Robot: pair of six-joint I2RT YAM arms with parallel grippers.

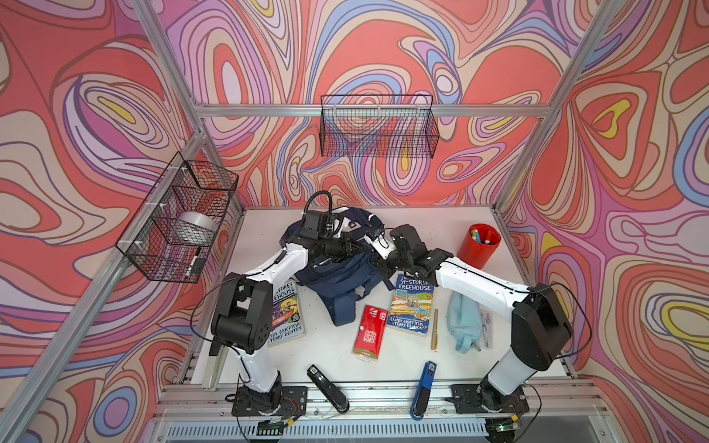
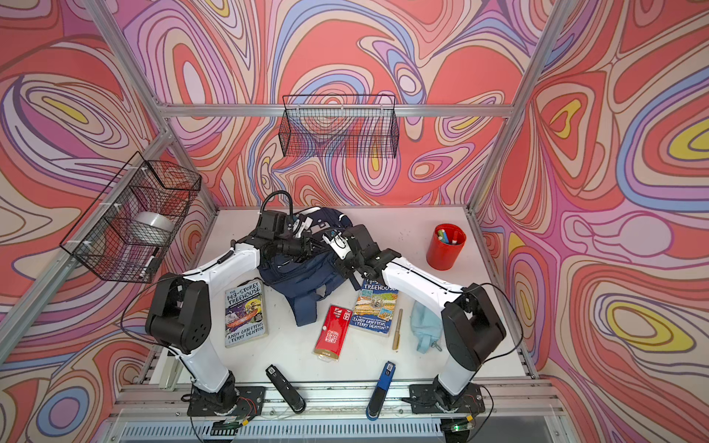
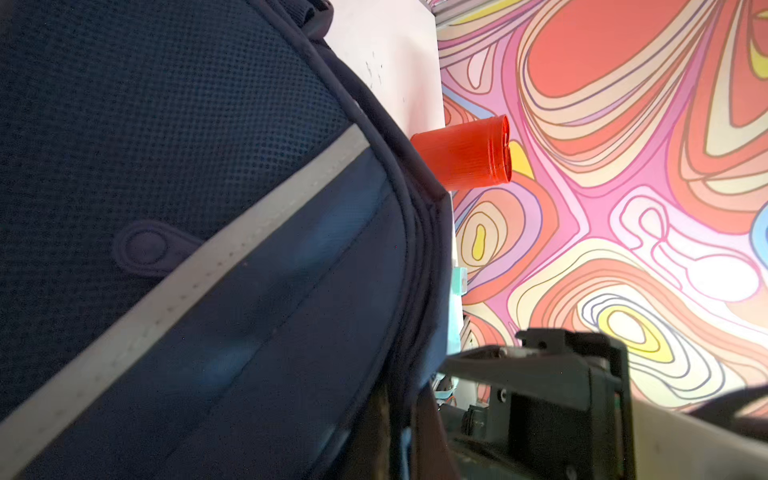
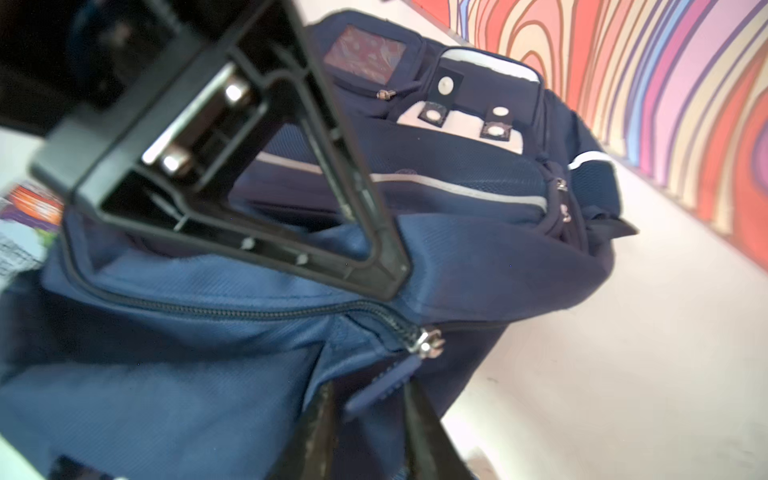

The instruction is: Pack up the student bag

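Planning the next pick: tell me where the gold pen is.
In both top views the gold pen lies flat right of centre, between the 91-Storey Treehouse book and the light blue pouch.

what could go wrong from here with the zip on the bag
The right gripper has its jaws apart around the zipper pull, so closing could miss it. The left gripper pinches only a fold of the student bag; tugging the zip might pull it free.
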